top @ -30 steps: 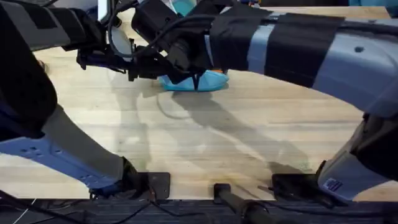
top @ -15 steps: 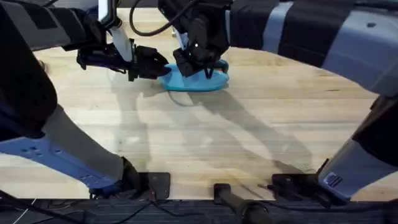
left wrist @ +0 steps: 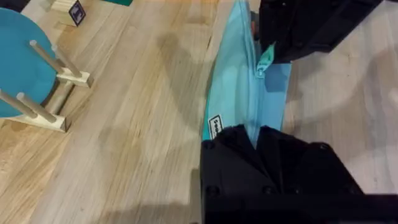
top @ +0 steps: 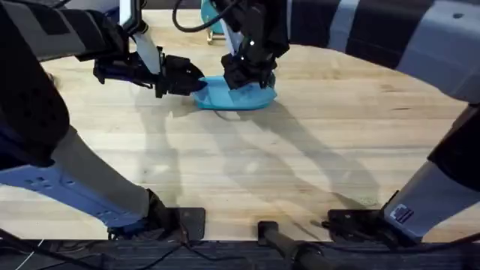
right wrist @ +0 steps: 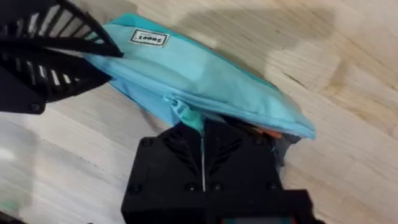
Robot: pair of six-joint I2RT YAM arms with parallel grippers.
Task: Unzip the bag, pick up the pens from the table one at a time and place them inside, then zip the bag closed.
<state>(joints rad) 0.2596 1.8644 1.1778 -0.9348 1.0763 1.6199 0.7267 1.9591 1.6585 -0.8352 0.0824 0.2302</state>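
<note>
Since the earlier frames, our right gripper (top: pixel 244 77) has moved to the right along the bag (top: pixel 234 93), which has stayed in place on the table (top: pixel 315 150), well toward the far edge and slightly left of centre. We now hold the bag by its left end and by the zipper pull near its middle. The left gripper (top: pixel 196 84) has its fingers closed on the bag's left end, next to the small white label (left wrist: pixel 215 127). The right gripper's fingers are pressed together on the teal zipper pull (right wrist: pixel 186 113), as the right wrist view shows; in the left wrist view the same pull (left wrist: pixel 266 57) hangs just below the right gripper's dark body. A strip of orange (right wrist: pixel 264 132) shows at the bag's edge beside the right fingers; we judge this to be a pen already inside, though we cannot confirm it. No pens lie on the visible table surface. We therefore judge the task to be in its final zipping stage: the left gripper anchors the fabric while the right draws the pull along the zipper. We cannot determine how much of the zipper is already closed.
</note>
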